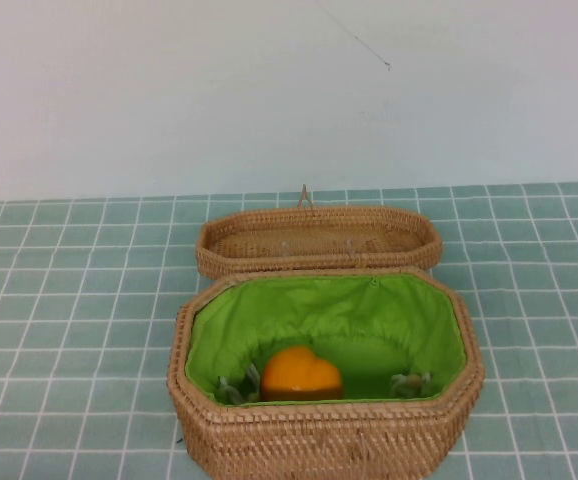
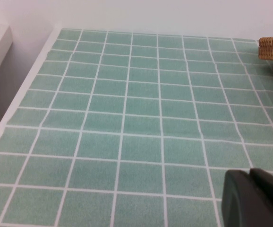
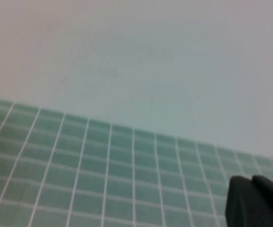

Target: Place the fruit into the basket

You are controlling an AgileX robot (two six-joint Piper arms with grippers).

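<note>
Two tools belong to this rig, and neither appears in the high view. Only a dark corner of the left tool [image 2: 254, 198] shows in the left wrist view, over bare green tiles; whether it is apart or together cannot be told. Likewise the right tool [image 3: 257, 202] shows as one dark corner in the right wrist view, over tiles with a pale wall behind, and its state cannot be told either.

One desk [image 1: 69, 300] carries everything: a flat surface covered in a grid of pale green square tiles with white seams, running back to a plain whitish wall [image 1: 169, 90].

One large octagonal tan woven wicker basket [image 1: 324, 440] stands near the front middle of the desk, lined inside with bright green fabric. Its one woven oval lid [image 1: 319, 240] lies open just behind it, touching the rear rim, hollow side up, with a small loop standing at its far edge. A tan wicker edge also shows at the border of the left wrist view, well apart from the left tool.

One small glossy orange-yellow fruit [image 1: 301, 375] rests inside the basket, on the green lining, close to the front wall and slightly toward the robot's left of centre. Two small pale ties lie on the lining by the front wall, one on either side of the fruit.
</note>
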